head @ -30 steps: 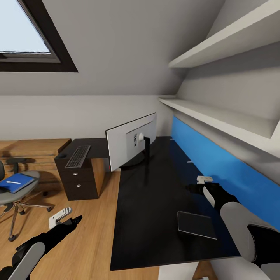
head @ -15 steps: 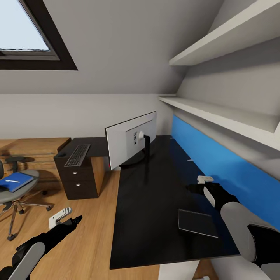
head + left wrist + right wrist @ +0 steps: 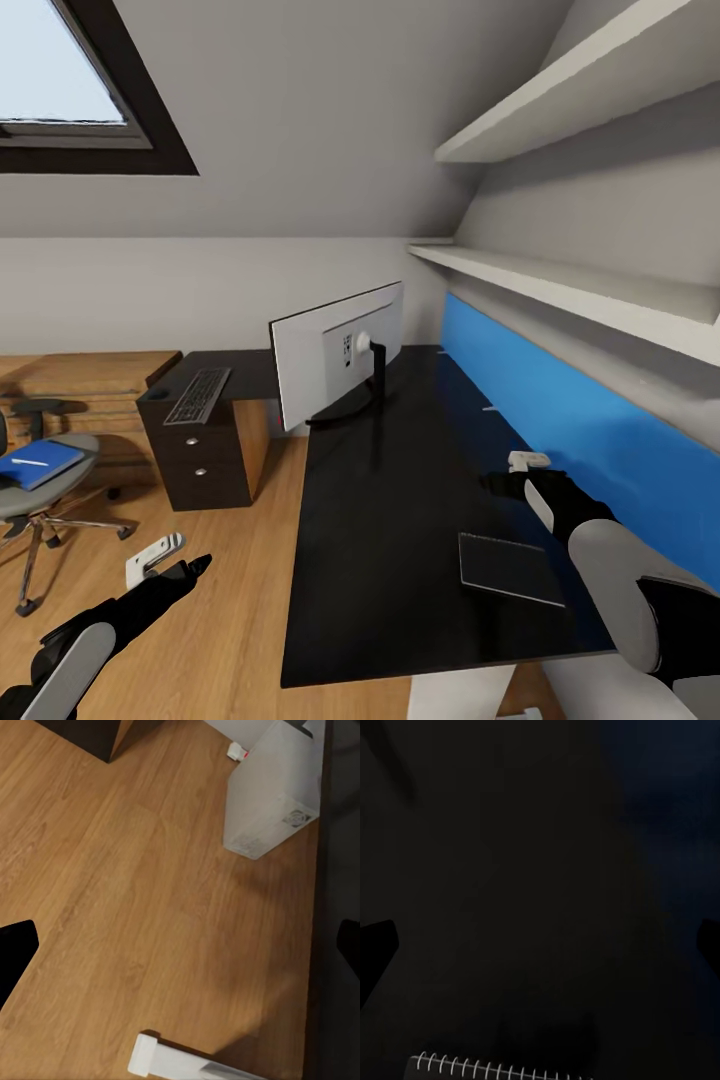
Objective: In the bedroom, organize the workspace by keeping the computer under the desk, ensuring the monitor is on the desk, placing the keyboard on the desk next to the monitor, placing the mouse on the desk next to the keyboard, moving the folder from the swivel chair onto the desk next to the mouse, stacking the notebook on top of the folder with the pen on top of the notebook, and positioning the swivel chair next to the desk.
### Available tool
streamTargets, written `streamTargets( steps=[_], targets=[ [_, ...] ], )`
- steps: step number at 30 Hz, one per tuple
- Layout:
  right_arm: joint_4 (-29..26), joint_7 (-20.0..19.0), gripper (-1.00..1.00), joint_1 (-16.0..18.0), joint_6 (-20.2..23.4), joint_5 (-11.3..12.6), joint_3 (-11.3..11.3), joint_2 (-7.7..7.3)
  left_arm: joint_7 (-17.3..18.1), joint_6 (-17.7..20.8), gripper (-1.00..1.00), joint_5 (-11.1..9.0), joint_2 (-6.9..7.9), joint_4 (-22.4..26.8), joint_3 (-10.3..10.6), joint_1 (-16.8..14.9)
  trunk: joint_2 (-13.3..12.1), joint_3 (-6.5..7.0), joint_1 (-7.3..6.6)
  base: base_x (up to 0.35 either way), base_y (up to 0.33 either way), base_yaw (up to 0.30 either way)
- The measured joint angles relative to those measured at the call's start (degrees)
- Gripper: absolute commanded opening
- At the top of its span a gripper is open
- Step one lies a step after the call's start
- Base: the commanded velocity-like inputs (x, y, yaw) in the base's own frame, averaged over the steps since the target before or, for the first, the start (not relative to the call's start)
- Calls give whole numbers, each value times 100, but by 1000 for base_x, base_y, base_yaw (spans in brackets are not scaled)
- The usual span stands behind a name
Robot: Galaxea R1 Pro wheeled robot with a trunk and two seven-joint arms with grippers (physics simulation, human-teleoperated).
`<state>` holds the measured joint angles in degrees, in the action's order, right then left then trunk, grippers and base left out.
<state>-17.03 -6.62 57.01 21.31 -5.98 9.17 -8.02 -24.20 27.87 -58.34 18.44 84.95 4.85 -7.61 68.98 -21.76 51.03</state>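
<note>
Over the long black desk (image 3: 400,520), the right gripper (image 3: 500,484) hangs low above the bare top, its fingertips spread to the two edges of the right wrist view with nothing between them, so it is open and empty. Just behind it, toward the robot, the dark notebook (image 3: 508,570) lies flat on the desk; its white spiral binding (image 3: 499,1069) shows in the right wrist view. Well ahead of this gripper and off to its left stands the monitor (image 3: 335,354), white back facing us, on its black stand on the desk. Alongside it on the right runs a bright blue wall panel (image 3: 560,420), under pale shelves (image 3: 560,285).

The left gripper (image 3: 195,566) hovers over the wood floor (image 3: 230,600), off the desk's left edge. Its dark fingertips sit wide apart at both sides of the left wrist view, gripping nothing. Ahead of it in that view, the pale computer (image 3: 271,791) stands on the floor beside the desk's dark edge.

Farther ahead of the left gripper, the keyboard (image 3: 199,395) rests atop the drawer unit (image 3: 200,455). Far off to that gripper's left, the swivel chair (image 3: 40,495) carries the blue folder (image 3: 38,464), with the white pen (image 3: 30,462) lying on it.
</note>
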Motion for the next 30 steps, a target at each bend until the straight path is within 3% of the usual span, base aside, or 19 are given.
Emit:
streamTargets(
  steps=[30],
  targets=[
    [0, 183, 100, 0, 8, 0, -11, 7, 0, 0, 100, -3, 13, -5, -45, 0, 1204, -539, 659, 0, 0, 0]
  ],
)
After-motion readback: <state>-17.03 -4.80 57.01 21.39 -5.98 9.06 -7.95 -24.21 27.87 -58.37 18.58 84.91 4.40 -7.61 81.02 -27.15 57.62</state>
